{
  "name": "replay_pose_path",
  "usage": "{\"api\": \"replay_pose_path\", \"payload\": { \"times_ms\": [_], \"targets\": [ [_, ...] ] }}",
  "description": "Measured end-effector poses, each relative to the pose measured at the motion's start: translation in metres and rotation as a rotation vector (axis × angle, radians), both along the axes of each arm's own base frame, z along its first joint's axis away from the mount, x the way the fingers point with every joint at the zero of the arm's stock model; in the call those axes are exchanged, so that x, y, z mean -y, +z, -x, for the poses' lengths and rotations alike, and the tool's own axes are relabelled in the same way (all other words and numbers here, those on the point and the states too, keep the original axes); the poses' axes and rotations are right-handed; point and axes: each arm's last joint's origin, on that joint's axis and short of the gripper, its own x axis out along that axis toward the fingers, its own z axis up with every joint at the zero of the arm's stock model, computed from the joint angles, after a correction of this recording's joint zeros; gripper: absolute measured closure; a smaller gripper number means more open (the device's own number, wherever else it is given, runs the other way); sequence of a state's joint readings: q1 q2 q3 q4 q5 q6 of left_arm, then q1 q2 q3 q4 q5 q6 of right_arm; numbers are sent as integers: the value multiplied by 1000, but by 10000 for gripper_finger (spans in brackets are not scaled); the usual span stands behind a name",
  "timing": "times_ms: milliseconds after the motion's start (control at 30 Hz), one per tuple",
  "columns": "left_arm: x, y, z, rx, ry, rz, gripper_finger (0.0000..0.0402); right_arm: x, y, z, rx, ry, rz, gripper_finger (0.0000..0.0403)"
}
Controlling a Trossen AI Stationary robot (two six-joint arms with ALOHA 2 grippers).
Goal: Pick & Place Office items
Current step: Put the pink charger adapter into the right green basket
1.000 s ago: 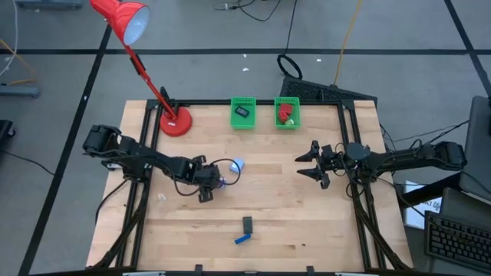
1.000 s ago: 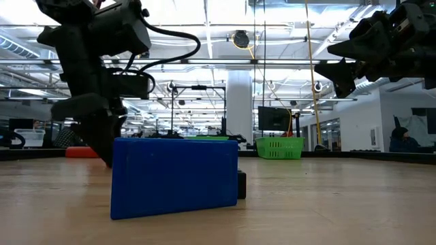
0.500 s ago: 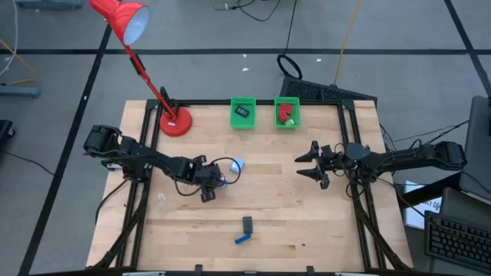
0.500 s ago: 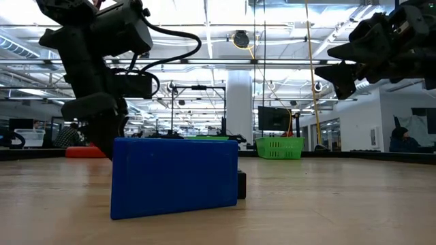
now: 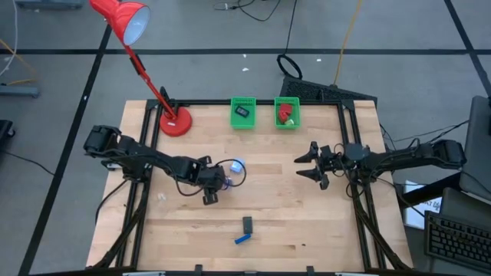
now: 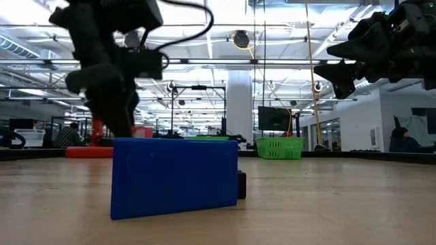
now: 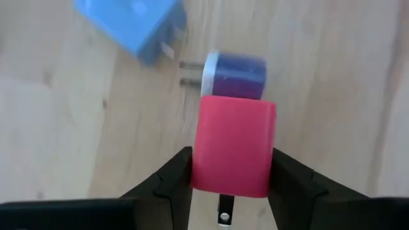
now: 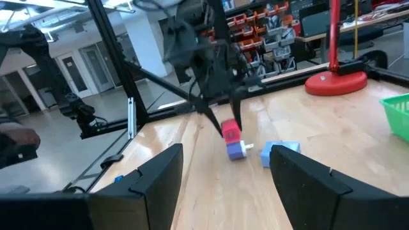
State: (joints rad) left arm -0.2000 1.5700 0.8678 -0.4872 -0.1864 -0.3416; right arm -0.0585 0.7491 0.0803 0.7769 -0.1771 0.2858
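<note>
My left gripper [image 7: 231,156] is shut on a red block [image 7: 233,144] at the table's middle left [image 5: 215,184]. Right under the red block a dark blue plug block [image 7: 235,75] lies on the wood, its prongs toward a pale blue cube [image 7: 131,25]. Near the front edge lie a black oblong [image 5: 248,224] and a blue oblong [image 5: 242,239]. The blue oblong stands large in the low view [image 6: 174,177]. My right gripper [image 5: 311,165] hangs open above the table's right half, holding nothing. My left gripper pinches the red block by two opposite sides [image 7: 199,160] between its two fingers. The fingers [image 7: 176,172] slant steeply down from above. The block hangs off the table, just above the dark blue plug block [image 8: 236,150]; whether the two touch I cannot tell.
Two green mesh baskets [image 5: 243,113] [image 5: 287,113] stand at the far edge, one with a dark piece, one with red pieces. A red desk lamp has its base [image 5: 175,123] at the far left. Bare wood lies between the two arms.
My left gripper has risen with the red block and shifted a little toward the table's right, lifting the block off the wood. The dark blue block and the pale blue cube stay put. My right arm has kept still.
</note>
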Motion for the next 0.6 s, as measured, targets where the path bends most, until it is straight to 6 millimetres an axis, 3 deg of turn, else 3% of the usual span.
{"api": "replay_pose_path", "payload": {
  "times_ms": [300,600],
  "targets": [
    [5,27,-17,97,7,-16,246,-8,-3,-6,9,2,42,179],
    [1,44,-34,246,102,128,239,-32,-7,-27,-54,-70,363,179]
  ]
}}
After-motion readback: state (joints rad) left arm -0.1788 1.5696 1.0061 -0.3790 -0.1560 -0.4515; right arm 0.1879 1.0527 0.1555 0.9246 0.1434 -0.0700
